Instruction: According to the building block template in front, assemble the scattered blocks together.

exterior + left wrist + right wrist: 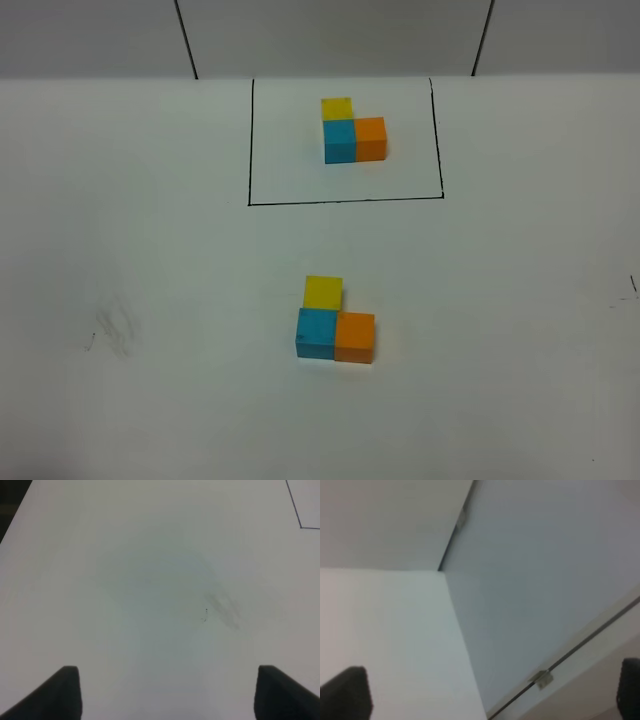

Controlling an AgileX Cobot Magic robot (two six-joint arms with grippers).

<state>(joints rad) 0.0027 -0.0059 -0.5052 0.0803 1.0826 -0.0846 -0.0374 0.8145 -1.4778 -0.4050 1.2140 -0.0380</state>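
Observation:
The building block template [352, 130] is an L of yellow, sky-blue and orange cubes inside a thin black drawn rectangle [345, 200] at the back of the white table. Nearer the front, the scattered blocks stand together in the same L: the yellow cube [323, 292] behind the sky-blue cube [316, 333], the orange cube [355, 337] touching its right side. Neither arm shows in the exterior high view. My left gripper [167, 695] is open over bare table. My right gripper [492, 695] is open, facing the table's edge and wall; no block shows in either wrist view.
A faint grey smudge [112, 330] marks the table at the left and also shows in the left wrist view [222, 610]. One corner of the black rectangle [300, 526] shows there too. The grey wall panels [330, 35] stand behind the table.

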